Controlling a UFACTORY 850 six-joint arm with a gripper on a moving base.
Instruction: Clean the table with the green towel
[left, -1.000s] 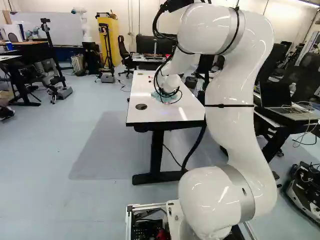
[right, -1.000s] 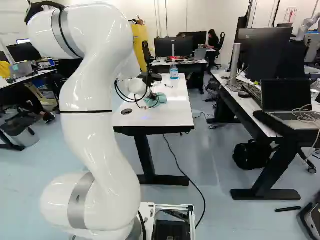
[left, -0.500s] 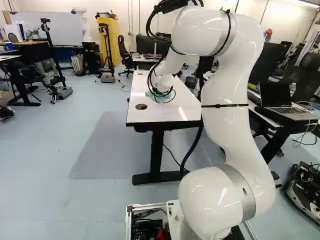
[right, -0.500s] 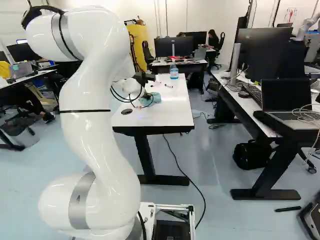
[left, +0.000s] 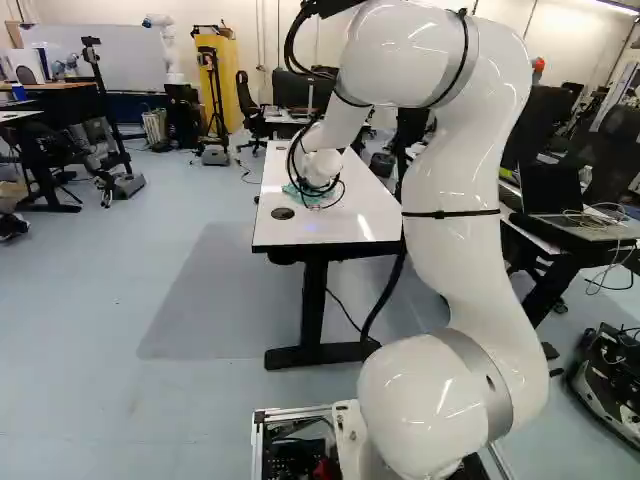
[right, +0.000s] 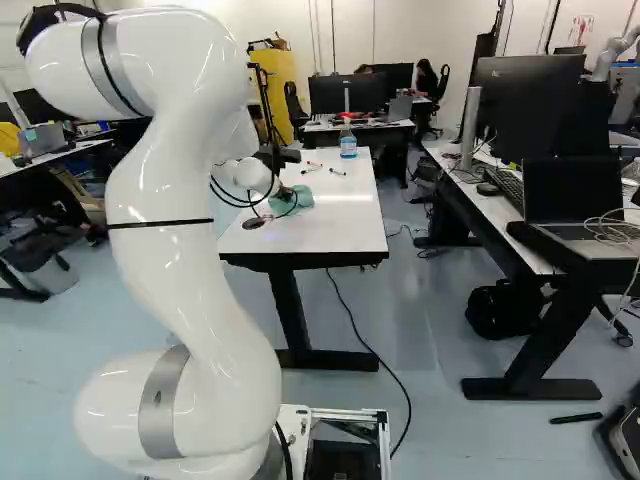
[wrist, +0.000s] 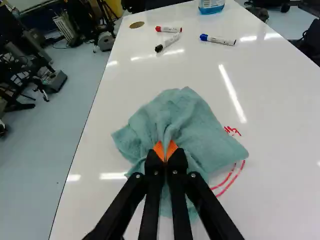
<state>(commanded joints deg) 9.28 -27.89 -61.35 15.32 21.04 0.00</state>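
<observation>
At the table, my gripper (right: 283, 193) is low over the white table (right: 340, 235) in the right base view, largely hidden by wrist and cables. Seen from the wrist, the gripper (wrist: 165, 154) pinches the green towel (wrist: 192, 125) between its orange pads. The towel lies bunched and spread on the white top. Red marker strokes (wrist: 232, 181) show on the table beside the towel, partly covered by it. The towel (right: 302, 197) also shows just past the gripper in the right base view.
Farther along the table lie a red-capped marker (wrist: 169, 29), a black-capped marker (wrist: 168, 43) and a blue-capped marker (wrist: 218, 39). Behind them stands a bottle of blue liquid (right: 348, 142). A desk with a laptop (right: 575, 205) is at the right. Another robot (left: 166, 50) stands far back.
The gripper, with the towel in it, has shifted across the table toward the left in both base views. The upper arm has swung slightly left too. The base has stayed put.
</observation>
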